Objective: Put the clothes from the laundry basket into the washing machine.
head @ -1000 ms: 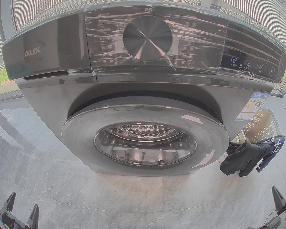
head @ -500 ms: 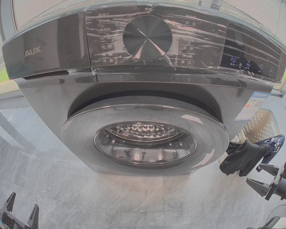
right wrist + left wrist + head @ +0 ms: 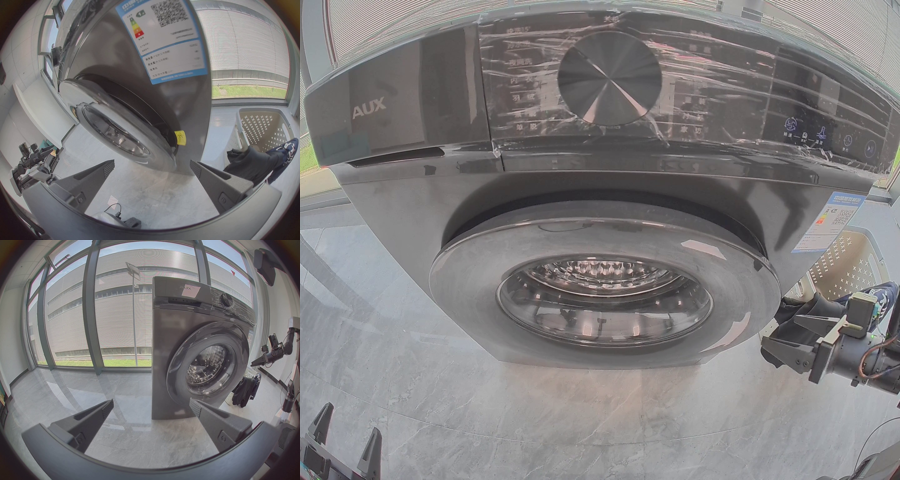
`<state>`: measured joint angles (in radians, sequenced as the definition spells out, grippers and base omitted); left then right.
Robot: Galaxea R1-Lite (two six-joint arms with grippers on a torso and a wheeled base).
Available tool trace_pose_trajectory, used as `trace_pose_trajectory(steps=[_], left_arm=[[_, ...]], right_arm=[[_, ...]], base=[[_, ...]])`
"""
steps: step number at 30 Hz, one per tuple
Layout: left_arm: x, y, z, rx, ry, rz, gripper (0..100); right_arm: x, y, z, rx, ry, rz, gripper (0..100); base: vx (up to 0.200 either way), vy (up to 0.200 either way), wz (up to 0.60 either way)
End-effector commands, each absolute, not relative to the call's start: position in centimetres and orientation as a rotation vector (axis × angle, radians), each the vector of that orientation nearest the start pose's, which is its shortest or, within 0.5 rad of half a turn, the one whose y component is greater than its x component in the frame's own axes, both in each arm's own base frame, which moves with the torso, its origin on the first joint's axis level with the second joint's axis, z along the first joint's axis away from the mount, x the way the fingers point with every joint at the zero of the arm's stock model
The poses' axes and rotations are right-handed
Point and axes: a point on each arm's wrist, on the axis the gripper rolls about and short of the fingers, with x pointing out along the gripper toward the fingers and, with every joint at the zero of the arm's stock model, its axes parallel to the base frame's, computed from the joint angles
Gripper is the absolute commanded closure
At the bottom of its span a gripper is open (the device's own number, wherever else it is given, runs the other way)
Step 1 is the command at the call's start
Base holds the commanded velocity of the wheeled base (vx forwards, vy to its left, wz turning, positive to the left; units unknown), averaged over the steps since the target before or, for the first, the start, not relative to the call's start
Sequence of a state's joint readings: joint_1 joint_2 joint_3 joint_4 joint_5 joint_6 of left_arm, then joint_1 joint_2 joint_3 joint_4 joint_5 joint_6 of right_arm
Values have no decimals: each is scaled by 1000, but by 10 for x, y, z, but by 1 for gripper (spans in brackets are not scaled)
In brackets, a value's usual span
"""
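The left claw (image 3: 344,435) sits low on the robot's left above the pale marble floor (image 3: 581,406), its fingers spread and holding nothing. The right claw (image 3: 782,334) hangs farther forward on the right, jaws apart and empty, just in front of the clothes; I cannot tell whether it touches them. A dark grey garment (image 3: 251,160) droops in soft folds over the front rim of the laundry basket (image 3: 850,262), and a navy piece with white print (image 3: 288,151) lies over the rim beside it. The basket is cream with star-shaped holes and stands by the washing machine (image 3: 400,206), whose round glass door (image 3: 606,300) is slightly ajar.
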<state>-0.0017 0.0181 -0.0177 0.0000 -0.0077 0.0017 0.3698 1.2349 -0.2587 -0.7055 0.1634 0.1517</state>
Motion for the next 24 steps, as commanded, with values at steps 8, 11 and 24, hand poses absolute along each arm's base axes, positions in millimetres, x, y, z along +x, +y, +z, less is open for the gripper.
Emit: trace_pose_trajectory(steps=[8, 11, 24], left_arm=[[-22, 0, 76, 2, 5, -9, 0], [-22, 0, 76, 2, 5, -9, 0], [-22, 0, 76, 2, 5, -9, 0]], right_arm=[[186, 98, 142, 99, 356, 591, 0], [184, 101, 139, 93, 355, 610, 0], [153, 91, 139, 88, 342, 642, 0]], base=[[0, 0, 0], [0, 0, 0], [0, 0, 0]])
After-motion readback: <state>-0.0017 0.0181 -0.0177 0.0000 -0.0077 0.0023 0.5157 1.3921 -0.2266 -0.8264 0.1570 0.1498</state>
